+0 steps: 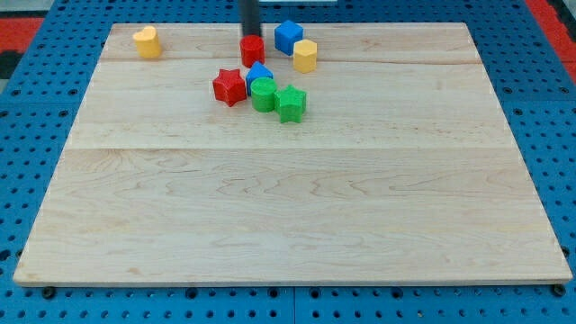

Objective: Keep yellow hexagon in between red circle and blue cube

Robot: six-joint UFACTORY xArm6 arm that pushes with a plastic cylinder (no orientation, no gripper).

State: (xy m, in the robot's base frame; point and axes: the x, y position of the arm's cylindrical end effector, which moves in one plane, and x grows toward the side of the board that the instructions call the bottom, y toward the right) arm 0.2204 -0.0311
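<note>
The yellow hexagon [305,56] sits near the view's top, just below and right of the blue cube [288,37], touching or nearly touching it. The red circle [252,50] lies to the left of both, a small gap from the cube. My tip [249,36] comes down from the view's top and ends right at the red circle's upper edge, touching it or almost so. The hexagon lies to the right of both the cube and the circle, not between them.
A cluster lies just below the red circle: a red star [230,86], a blue block [259,74], a green circle [264,94] and a green star [291,103]. A yellow heart-like block [147,41] is at the top left. The wooden board [288,216] sits on a blue pegboard.
</note>
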